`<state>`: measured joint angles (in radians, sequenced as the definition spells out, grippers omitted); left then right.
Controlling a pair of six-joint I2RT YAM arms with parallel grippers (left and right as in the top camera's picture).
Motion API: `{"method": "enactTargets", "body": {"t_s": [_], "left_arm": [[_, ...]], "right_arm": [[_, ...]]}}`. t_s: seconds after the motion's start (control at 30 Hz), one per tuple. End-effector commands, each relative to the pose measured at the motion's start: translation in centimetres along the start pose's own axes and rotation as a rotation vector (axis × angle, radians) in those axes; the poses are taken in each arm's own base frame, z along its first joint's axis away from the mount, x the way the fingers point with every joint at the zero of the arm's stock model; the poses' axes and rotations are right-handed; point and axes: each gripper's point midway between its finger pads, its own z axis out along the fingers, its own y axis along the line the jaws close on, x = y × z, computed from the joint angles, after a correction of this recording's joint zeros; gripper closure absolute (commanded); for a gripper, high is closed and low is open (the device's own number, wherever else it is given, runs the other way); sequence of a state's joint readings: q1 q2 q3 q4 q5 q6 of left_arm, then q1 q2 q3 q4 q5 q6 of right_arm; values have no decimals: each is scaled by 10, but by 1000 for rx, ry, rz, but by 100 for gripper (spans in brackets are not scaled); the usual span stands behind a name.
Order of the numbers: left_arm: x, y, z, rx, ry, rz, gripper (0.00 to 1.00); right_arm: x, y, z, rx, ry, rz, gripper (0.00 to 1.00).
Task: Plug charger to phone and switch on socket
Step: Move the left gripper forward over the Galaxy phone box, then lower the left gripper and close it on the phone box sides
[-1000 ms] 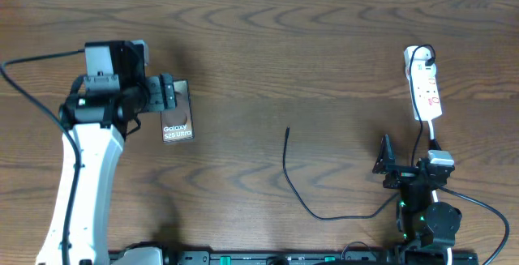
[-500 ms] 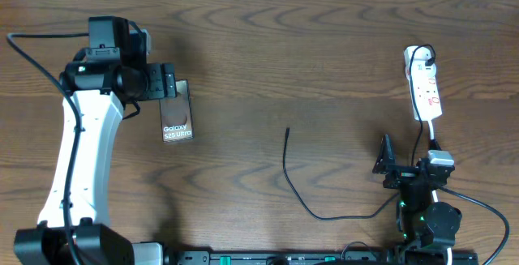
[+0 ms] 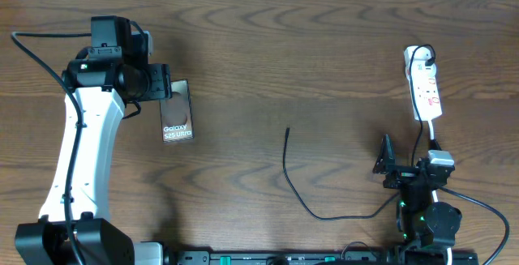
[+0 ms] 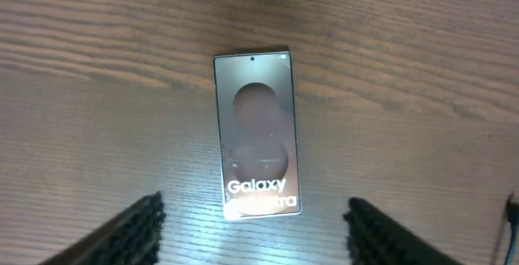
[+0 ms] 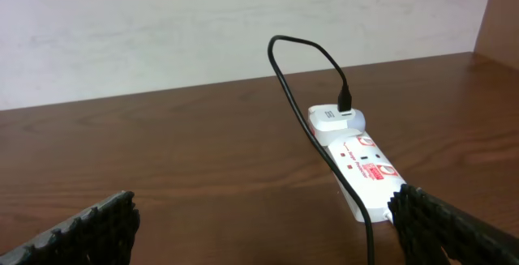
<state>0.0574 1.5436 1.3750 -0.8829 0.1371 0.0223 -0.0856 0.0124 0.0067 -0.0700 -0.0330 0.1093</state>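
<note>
The phone (image 3: 178, 117) lies flat at the table's left, its "Galaxy" lettering toward the front. My left gripper (image 3: 160, 83) hangs open over the phone's far end. In the left wrist view the phone (image 4: 256, 135) lies lengthwise, and my left gripper (image 4: 255, 231) has its fingertips (image 4: 139, 220) flanking the lettered end without touching it. The charger (image 3: 285, 158) is a thin black cable with its free tip at mid-table, curving right to the socket (image 3: 424, 87). My right gripper (image 3: 383, 164) is open and empty at the front right. In its wrist view the right gripper (image 5: 268, 232) faces the socket (image 5: 369, 172) and the charger (image 5: 293, 95).
A white adapter (image 5: 336, 119) sits on the socket's far end with the cable's plug in it. A pale wall rises behind the table's far edge. The socket's white cord (image 3: 433, 131) runs toward the right arm's base.
My left gripper has shifted a little toward the far edge, along the phone, and the left arm has swung more upright. The right arm, charger and socket have not moved.
</note>
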Motion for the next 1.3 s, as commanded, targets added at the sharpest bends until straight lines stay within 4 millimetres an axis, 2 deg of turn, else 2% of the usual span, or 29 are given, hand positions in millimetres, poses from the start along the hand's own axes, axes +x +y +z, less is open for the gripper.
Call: {"method": "enactTargets", "body": {"t_s": [0.0,0.33,0.7,0.93,1.07,1.27], "left_arm": [[-6,-1,-6,9,-20,0,2],[-4,-2,-2,11,-2,2,2],[-10,3,48,-4,212,-44,2],[5,6,73,-15,341,-78,2],[15,7,81,-20,393,-89,2],[16,2,89,-17,398,-76,2]], "right_arm": [[1,1,0,-3,1,-14,1],[1,1,0,-3,1,-14,1],[1,1,0,-3,1,-14,1],[1,1,0,-3,1,-14,1],[1,1,0,-3,1,-14,1],[1,1,0,-3,1,-14,1]]}}
